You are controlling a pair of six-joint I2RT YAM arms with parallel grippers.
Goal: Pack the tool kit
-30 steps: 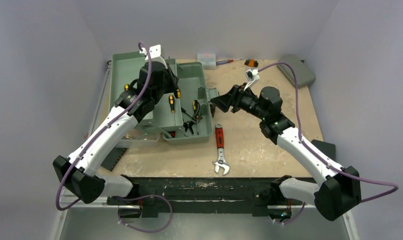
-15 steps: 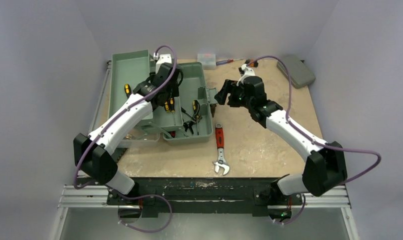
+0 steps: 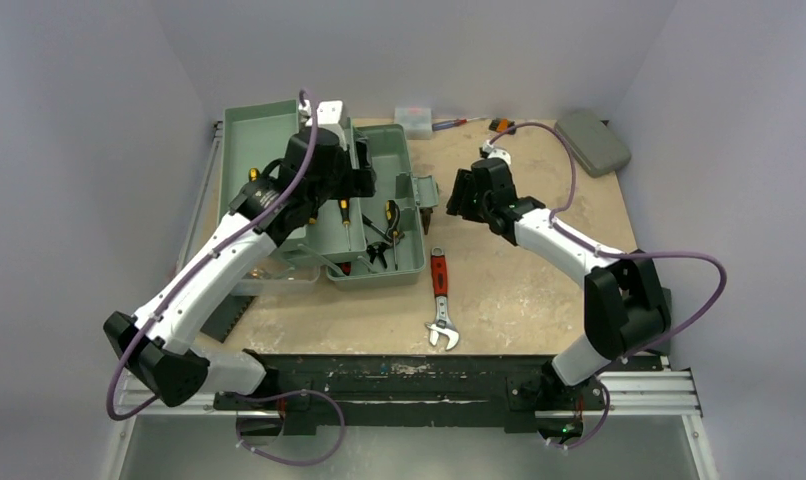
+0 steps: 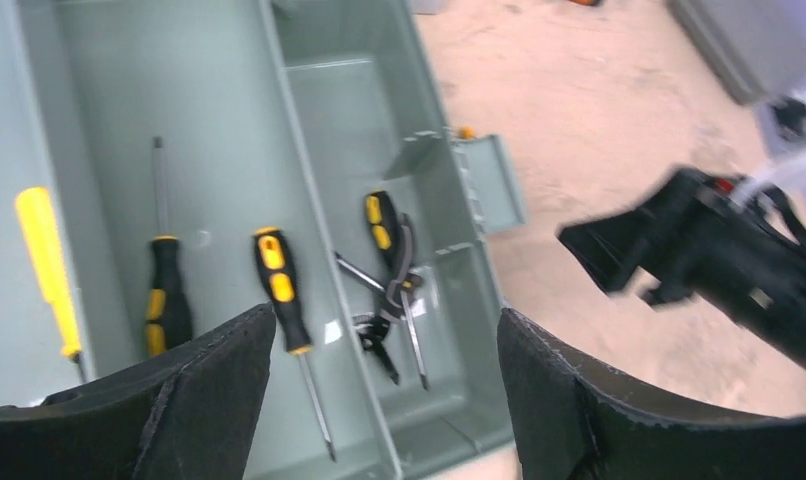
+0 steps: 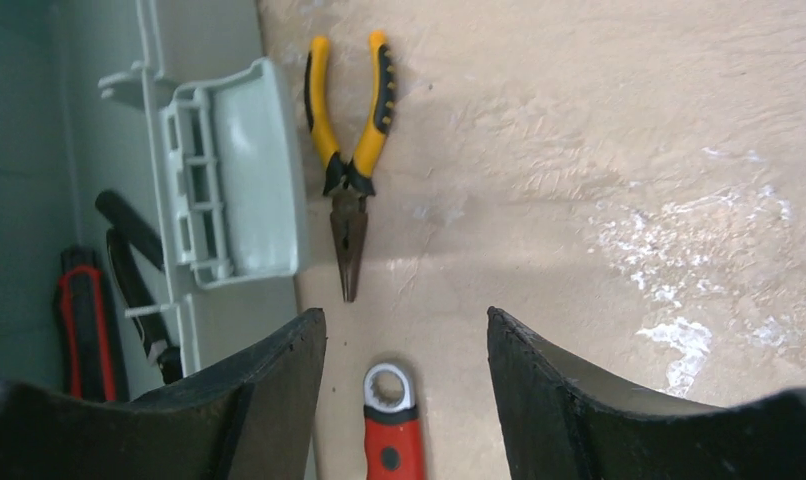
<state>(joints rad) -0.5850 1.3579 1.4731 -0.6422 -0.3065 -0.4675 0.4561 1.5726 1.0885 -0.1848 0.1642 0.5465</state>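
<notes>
Both are released and empty: my left end effector [image 4: 384, 330] over the open tool kit [image 3: 404, 165] on the bench [image 3: 539, 290], my right end effector [image 5: 406, 325] above the pliers [image 5: 349, 150] beside its latch [image 5: 244, 180]. Descending off-centre could snag the latch or skid the pliers.

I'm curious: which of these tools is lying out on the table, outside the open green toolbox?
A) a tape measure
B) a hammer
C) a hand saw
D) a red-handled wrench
D: the red-handled wrench lies flat on the bare table, just in front of the toolbox's near right corner, and neither gripper is touching it.
</notes>
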